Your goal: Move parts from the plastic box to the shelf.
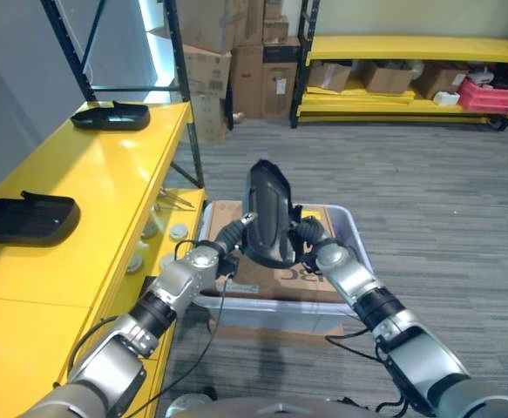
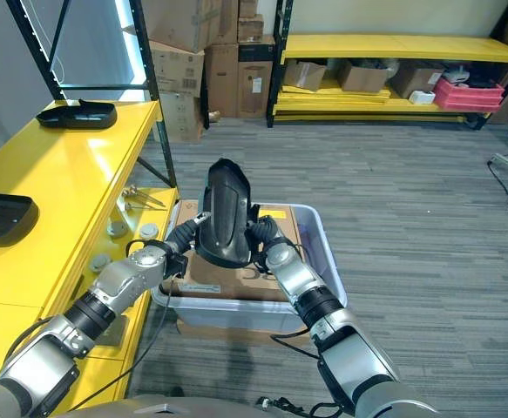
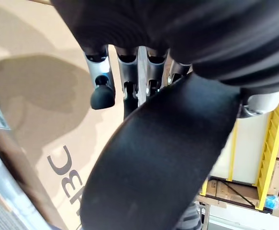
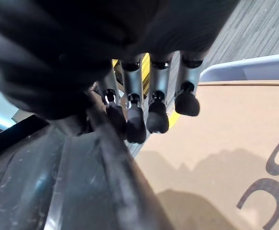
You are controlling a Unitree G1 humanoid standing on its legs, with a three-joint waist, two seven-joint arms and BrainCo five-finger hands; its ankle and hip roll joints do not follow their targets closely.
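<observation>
A: How far along does the job look?

B: The long yellow metal shelf (image 1: 105, 174) on the robot's left already carries two black moulded plastic parts: one at the far end (image 1: 111, 114) and one nearer (image 1: 23, 217). So, as a judgement, two transfers are done and a third is under way. The pale grey plastic box (image 2: 328, 261) sits on the floor in front of the robot with a flat brown cardboard sheet (image 2: 236, 279) lying in it. Whether more parts lie under that sheet cannot be told.

A: And the third part?

B: A curved black plastic part (image 1: 269, 213) is held upright above the box, between the two hands, clear of the cardboard.

A: How do the hands sit on it?

B: The left hand (image 1: 229, 235) presses in from the robot's left; its wrist view shows silver dark-tipped fingers (image 3: 102, 91) reaching past the part's black edge (image 3: 168, 158), only lightly bent. The right hand (image 2: 267, 233) meets the other side, its fingers (image 4: 151, 112) fairly straight and bearing against the part's rim (image 4: 82, 177). It reads as a squeeze between two opened hands rather than a wrapped grip.
</observation>
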